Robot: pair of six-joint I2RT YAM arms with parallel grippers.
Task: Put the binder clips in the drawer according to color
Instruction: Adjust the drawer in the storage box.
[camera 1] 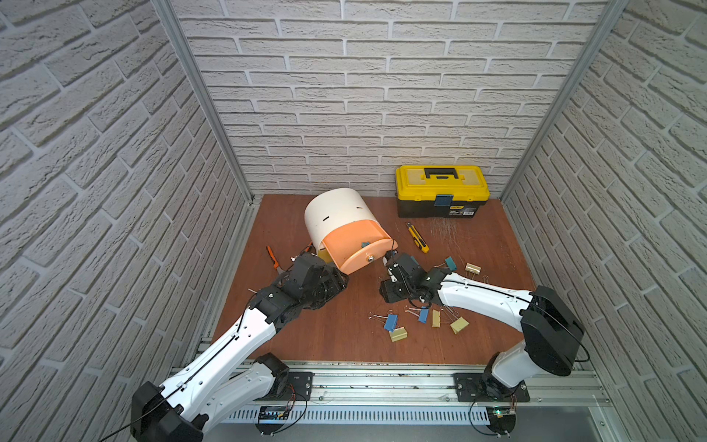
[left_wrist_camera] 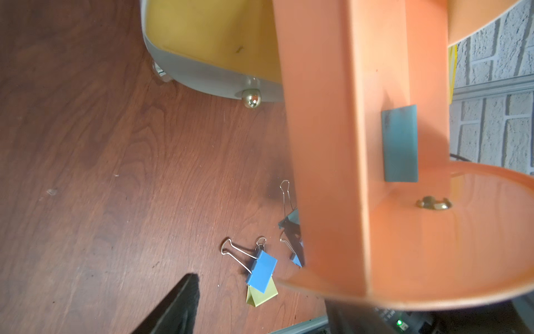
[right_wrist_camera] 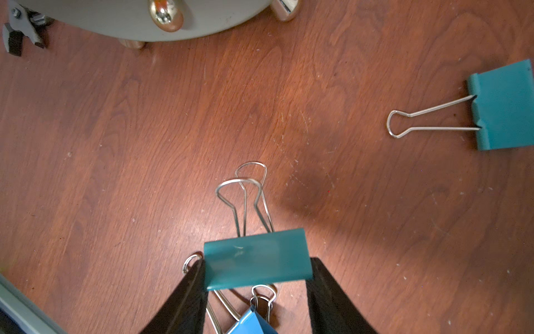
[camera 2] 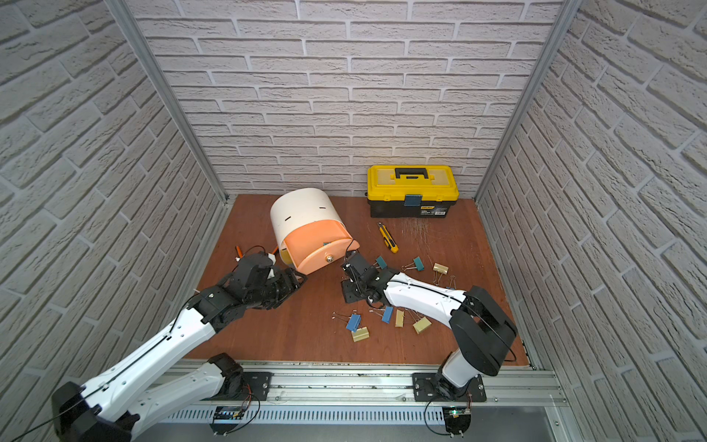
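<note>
My right hand [right_wrist_camera: 257, 289] pinched a teal clip [right_wrist_camera: 257, 258] by its stiff, slick body ends above the tabletop [right_wrist_camera: 115, 144], near the pulled-out peach drawer [camera 1: 355, 245], while my left hand [left_wrist_camera: 260, 324] stood open, empty

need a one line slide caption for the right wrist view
Right gripper holding a teal binder clip above the wooden table, another teal clip lying nearby.

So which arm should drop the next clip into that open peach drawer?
The right. Its gripper already holds a teal clip beside the open peach drawer. The left gripper sits under the drawer front, holding nothing visible.
</note>
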